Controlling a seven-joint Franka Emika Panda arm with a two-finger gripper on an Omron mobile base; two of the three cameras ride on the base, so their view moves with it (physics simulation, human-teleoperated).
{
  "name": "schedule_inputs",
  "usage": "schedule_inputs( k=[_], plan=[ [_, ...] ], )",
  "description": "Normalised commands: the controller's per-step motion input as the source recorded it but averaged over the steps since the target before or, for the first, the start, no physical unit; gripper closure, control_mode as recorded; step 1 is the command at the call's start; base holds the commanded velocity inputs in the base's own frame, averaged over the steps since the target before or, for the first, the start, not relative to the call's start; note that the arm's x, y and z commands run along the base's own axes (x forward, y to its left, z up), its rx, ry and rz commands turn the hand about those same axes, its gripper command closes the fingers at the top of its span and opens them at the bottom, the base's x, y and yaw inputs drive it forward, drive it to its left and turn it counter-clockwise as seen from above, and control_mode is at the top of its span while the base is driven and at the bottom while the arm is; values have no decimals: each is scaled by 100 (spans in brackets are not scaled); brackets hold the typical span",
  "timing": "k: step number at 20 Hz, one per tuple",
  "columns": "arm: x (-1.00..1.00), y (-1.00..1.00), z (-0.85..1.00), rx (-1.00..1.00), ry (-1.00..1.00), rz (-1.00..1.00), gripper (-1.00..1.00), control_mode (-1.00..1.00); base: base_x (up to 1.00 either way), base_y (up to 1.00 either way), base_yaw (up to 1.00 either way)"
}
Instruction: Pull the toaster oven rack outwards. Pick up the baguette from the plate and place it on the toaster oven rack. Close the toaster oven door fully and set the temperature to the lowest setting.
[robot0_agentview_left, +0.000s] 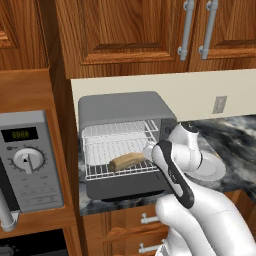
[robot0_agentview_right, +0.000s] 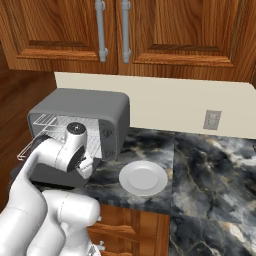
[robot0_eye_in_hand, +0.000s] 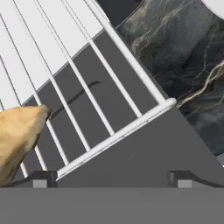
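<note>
The grey toaster oven (robot0_agentview_left: 122, 111) (robot0_agentview_right: 85, 111) stands on the counter with its door (robot0_agentview_left: 125, 187) (robot0_eye_in_hand: 148, 151) lying open and flat. The wire rack (robot0_agentview_left: 107, 145) (robot0_eye_in_hand: 109, 135) is pulled out over the door. On the rack's front lies the baguette (robot0_agentview_left: 126, 161) (robot0_eye_in_hand: 15, 133). The white plate (robot0_agentview_right: 143, 178) (robot0_agentview_left: 214, 169) sits bare on the counter to the oven's right. My gripper (robot0_eye_in_hand: 111, 180) hovers over the rack's front right corner, just right of the baguette. It is open, its fingertips (robot0_eye_in_hand: 40, 178) wide apart with nothing between them.
A silver microwave (robot0_agentview_left: 30, 160) is built into the cabinet left of the oven. Wooden wall cabinets (robot0_agentview_right: 125, 30) hang above. An outlet (robot0_agentview_right: 212, 119) is on the back wall. Dark marble counter (robot0_agentview_right: 210, 165) stretches to the right.
</note>
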Motion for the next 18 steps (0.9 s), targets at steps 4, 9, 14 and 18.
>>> schedule_inputs(
  k=[4, 9, 14, 18],
  plan=[
    [-4, 0, -10, 0, 0, 0, -100, -100, 0, 0, 0],
    [15, 5, 0, -4, 1, 0, -100, -100, 0, 0, 0],
    [52, 30, 0, -11, 6, 0, -100, -100, 0, 0, 0],
    [45, 36, 0, -7, 3, 0, -100, -100, 0, 0, 0]
  ],
)
